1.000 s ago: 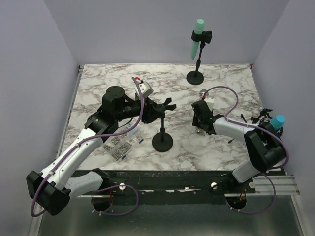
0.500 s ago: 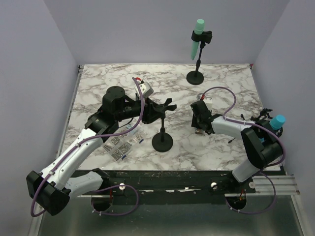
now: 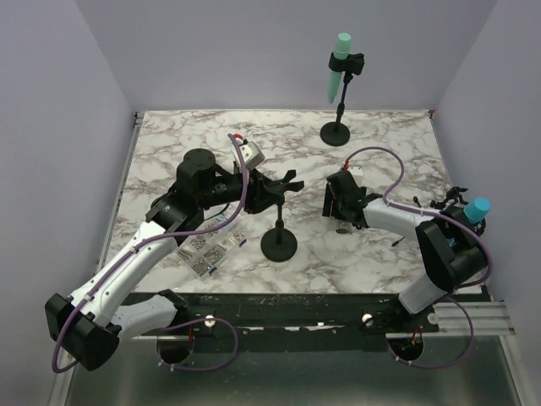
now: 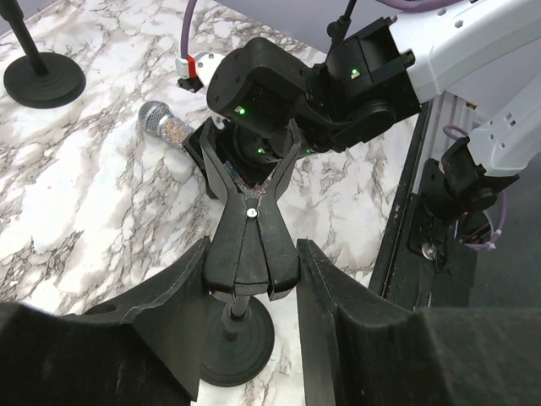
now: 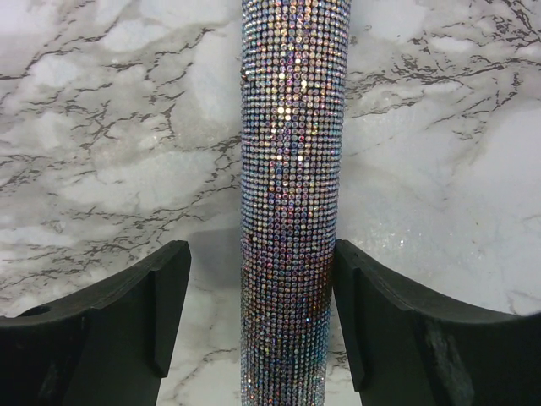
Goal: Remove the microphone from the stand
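A rhinestone-covered microphone [image 5: 292,169] lies flat on the marble table. My right gripper [image 5: 260,258] is open, with one finger on each side of the microphone's body and a clear gap on the left. In the left wrist view the microphone's silver head [image 4: 161,123] sticks out from under the right gripper [image 4: 279,93]. My left gripper [image 4: 254,254] is shut on the empty black clip [image 4: 251,233] of a short stand [image 3: 279,245]. In the top view the left gripper [image 3: 283,184] is at mid-table and the right gripper [image 3: 338,207] is just right of the stand.
A teal microphone [image 3: 339,63] sits in a tall stand [image 3: 336,133] at the back. Another teal microphone [image 3: 478,207] is at the right edge. A clear box of small parts [image 3: 207,245] lies left of the short stand. Purple cables loop over both arms.
My right gripper has shifted slightly left towards the stand, and the microphone's head is now hidden beneath it in the top view. The left arm has not moved.
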Tool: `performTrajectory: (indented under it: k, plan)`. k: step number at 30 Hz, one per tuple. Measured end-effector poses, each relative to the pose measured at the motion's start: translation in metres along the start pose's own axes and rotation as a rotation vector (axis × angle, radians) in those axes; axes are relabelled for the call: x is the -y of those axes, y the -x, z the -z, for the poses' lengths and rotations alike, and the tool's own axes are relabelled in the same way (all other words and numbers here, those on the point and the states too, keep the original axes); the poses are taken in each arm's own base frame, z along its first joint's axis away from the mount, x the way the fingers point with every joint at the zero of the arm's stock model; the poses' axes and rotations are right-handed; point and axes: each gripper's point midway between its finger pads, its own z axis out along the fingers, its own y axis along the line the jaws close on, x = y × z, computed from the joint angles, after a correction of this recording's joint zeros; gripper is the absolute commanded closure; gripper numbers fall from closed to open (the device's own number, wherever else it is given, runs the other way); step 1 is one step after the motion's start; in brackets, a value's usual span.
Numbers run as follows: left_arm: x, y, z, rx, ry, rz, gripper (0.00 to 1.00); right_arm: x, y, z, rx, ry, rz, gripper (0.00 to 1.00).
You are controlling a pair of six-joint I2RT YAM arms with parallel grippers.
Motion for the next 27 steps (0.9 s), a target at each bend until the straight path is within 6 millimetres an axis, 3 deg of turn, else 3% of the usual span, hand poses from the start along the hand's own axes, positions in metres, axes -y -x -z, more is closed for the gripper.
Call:
performTrajectory:
  k: [6, 12, 17, 23, 24, 25, 27]
  plan:
    - [0.001, 0.000, 0.000, -0.002, -0.003, 0.000, 0.97, -0.008, 0.021, 0.023, 0.043, 0.071, -0.002, 0.21]
    - [0.001, -0.001, 0.000, -0.006, -0.003, 0.002, 0.79, -0.023, 0.057, 0.065, 0.148, 0.207, -0.020, 0.17]
    - [0.004, -0.002, 0.000, -0.012, -0.009, -0.001, 0.56, -0.029, 0.079, 0.091, 0.231, 0.284, -0.040, 0.16]
    - [0.004, -0.003, 0.001, -0.018, -0.008, -0.001, 0.35, -0.030, 0.073, 0.092, 0.223, 0.309, -0.027, 0.16]
    - [0.004, -0.003, 0.001, -0.021, -0.004, 0.004, 0.14, -0.030, 0.072, 0.092, 0.220, 0.311, -0.026, 0.16]
    - [0.004, -0.004, 0.002, -0.026, -0.001, 0.016, 0.03, -0.031, 0.071, 0.092, 0.220, 0.313, -0.024, 0.16]
    - [0.006, -0.007, 0.004, -0.038, 0.004, 0.052, 0.01, -0.030, 0.072, 0.094, 0.222, 0.318, -0.022, 0.16]
